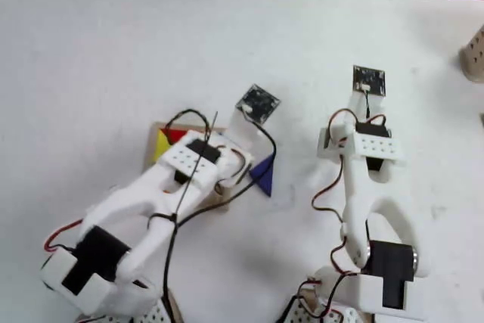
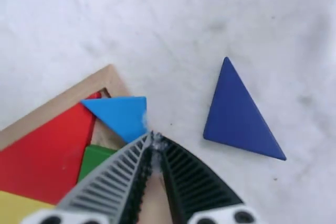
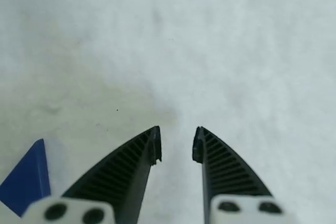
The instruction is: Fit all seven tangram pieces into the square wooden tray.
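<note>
White counter point(image 1: 113, 51), plain. Noted at wooden tray point(image 2: 63, 90) corner: light-blue triangle point(image 2: 119, 115) apparently lapping the rim, not seated (left gripper point(image 2: 154, 141) closed, tips against its edge, gripping nothing). Advise nudging inward until flat. Outstanding: dark-blue triangle point(image 2: 237, 114) on counter just beside tray. Right gripper point(image 3: 176, 145) narrowly parted, empty, no obstruction.

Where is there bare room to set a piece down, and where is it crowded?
Free: the white table beyond the square wooden tray, and ahead of the right arm. Crowded: between the arms, around the dark blue triangle.
</note>
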Available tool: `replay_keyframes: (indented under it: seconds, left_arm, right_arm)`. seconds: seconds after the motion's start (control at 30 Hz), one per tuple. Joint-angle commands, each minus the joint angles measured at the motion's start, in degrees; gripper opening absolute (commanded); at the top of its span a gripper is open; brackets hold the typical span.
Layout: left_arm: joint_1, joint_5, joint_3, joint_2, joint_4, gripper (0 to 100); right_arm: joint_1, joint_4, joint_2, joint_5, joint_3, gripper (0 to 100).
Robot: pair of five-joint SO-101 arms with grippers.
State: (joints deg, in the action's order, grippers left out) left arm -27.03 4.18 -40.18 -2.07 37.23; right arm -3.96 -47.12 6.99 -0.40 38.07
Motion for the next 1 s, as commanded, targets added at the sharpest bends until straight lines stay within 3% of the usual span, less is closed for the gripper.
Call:
replay_keyframes:
  seconds: [0.0,0.17,0.33,0.43,0.67,0.97]
  left_arm:
    - [0.5,-0.8,1.8,-4.8,-0.7,2]
    - [0.9,-5.1,-1.6,-11.6,-5.8,2]
    - [-0.5,-14.1,-7.2,-8.5,-23.6,2]
    - [-1.0,-12.9,-7.4,-3.8,-29.3,2]
    - [-0.9,-11.8,-1.2,3.6,-28.9,2]
    - [1.3,-11.8,-0.8,4.7,-16.9,2]
  right_arm:
    - [0.7,0.8,2.0,0.8,-0.2,10.5]
    - [0.7,0.8,2.0,0.8,-0.2,10.5]
    - [0.7,0.8,2.0,0.8,-0.2,10.5]
    - [0.7,0.8,2.0,0.8,-0.2,10.5]
    - [0.7,0.8,2.0,0.8,-0.2,10.5]
    - [0.7,0.8,2.0,0.9,-0.2,10.6]
